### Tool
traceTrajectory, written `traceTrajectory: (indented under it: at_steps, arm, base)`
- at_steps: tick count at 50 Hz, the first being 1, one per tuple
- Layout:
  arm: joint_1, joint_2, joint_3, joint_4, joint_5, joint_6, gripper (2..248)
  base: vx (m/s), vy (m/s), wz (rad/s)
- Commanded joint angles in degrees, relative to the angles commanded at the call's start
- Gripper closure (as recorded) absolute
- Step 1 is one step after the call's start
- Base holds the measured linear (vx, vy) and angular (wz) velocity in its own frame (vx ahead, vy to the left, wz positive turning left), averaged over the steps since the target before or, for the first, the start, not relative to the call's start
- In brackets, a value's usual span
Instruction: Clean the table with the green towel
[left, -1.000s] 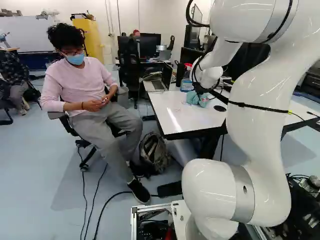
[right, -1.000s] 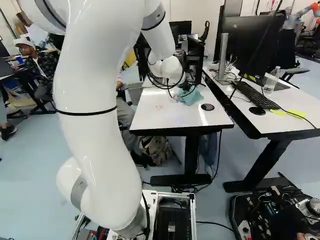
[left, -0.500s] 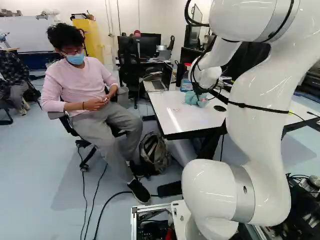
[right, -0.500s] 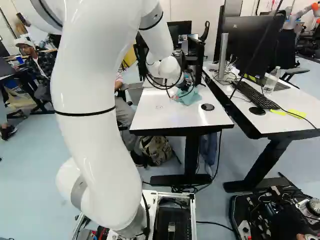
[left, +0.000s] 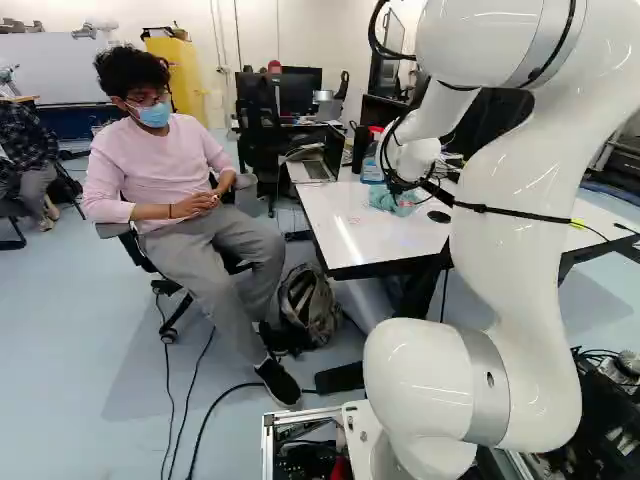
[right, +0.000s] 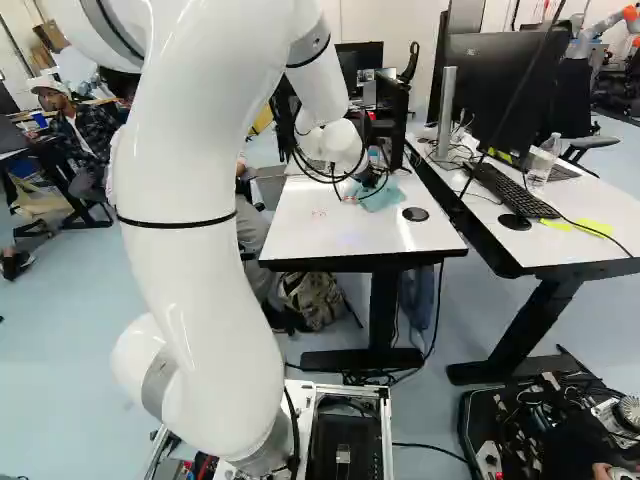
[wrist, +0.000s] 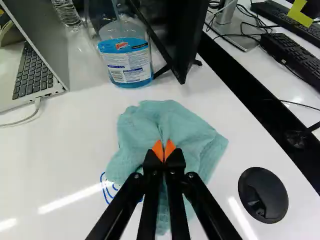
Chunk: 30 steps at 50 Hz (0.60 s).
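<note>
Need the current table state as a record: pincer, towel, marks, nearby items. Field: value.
pincer: black two-finger pincer with orange pads, closed on a fold of the towel
towel: green cloth towel, rumpled, spread on the white tabletop
marks: blue curved pen lines at the towel's edge; whether they continue underneath, cannot tell
ahead_of_towel: clear plastic bottle of blue liquid, upright, apart from the towel
beside_towel: round black plastic desk insert, uncovered
also_on_table: open grey laptop
task_status: marks remain, wiping unfinished

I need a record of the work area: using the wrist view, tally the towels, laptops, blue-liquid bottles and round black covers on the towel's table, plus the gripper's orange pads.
Towel: 1
Laptop: 1
Blue-liquid bottle: 1
Round black cover: 1
Orange pads: 2
Total: 6
</note>
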Motion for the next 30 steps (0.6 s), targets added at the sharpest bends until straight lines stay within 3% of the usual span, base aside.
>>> traceTrajectory:
  at_steps: [30]
  arm:
    - [0.0, 0.0, 0.0, 0.0, -4.4, 0.0, 226]
  base:
    - [0.000, 0.000, 0.000]
